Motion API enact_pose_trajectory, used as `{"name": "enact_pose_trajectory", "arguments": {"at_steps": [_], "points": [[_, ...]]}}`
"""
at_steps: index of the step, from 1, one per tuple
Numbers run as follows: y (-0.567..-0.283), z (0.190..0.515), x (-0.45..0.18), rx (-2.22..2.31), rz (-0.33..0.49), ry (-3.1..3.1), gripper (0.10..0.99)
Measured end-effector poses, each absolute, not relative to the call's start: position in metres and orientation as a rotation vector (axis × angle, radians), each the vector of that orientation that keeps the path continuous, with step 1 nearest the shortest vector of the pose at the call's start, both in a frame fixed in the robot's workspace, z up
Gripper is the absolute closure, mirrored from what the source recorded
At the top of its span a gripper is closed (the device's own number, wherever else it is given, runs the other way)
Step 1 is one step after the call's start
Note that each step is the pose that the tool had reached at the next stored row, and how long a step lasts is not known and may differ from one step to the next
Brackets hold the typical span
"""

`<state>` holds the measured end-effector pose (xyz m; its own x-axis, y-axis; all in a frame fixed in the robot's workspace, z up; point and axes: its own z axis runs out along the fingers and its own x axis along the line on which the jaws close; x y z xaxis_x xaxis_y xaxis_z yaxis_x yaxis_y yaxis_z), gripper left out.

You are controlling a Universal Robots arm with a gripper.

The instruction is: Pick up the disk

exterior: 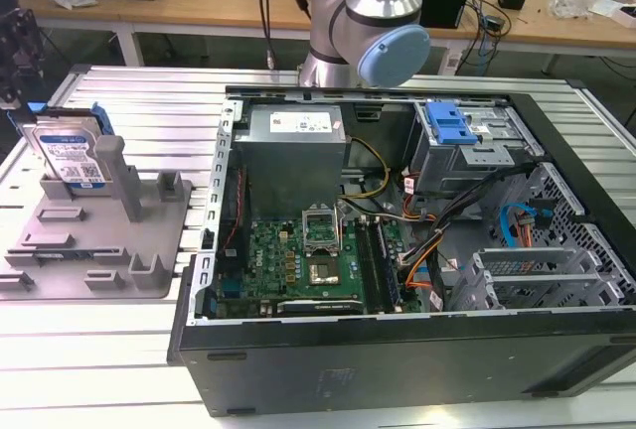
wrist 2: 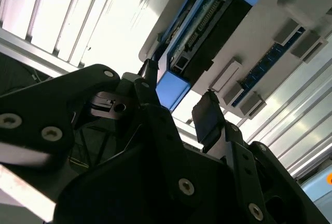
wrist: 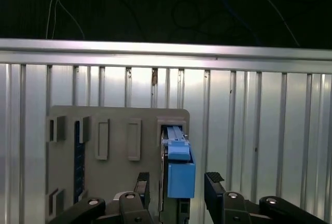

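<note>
Disk (exterior: 72, 151): stands on edge in the grey fixture (exterior: 99, 240), at the exterior view's left, well apart from the open case (exterior: 397, 369).
Top edge: a blue rail (wrist: 180, 175) caps the disk's upper end.
Gripper (wrist: 178, 183): spread wide, holding nothing. In both wrist views its fingers (wrist: 213, 182) frame the disk's blue end, one on each side and clear of it.
Step in hand: lining up over the disk for the grasp, as I judge it.
Doing it well: centre the gap on the thin body so both flat faces meet the pads together, and keep the approach straight along the slot.
Risk: the post (exterior: 111, 166) just beside the disk probably leaves little room, so a skewed finger could strike it.
</note>
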<state>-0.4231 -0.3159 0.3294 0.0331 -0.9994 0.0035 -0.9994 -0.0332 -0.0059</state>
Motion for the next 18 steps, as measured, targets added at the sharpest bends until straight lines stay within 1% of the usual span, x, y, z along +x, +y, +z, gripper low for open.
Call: {"name": "enact_pose_trajectory", "arguments": {"at_steps": [18], "points": [[-0.313, 0.313, -0.425, -2.257, -0.012, 2.183, 0.545]]}}
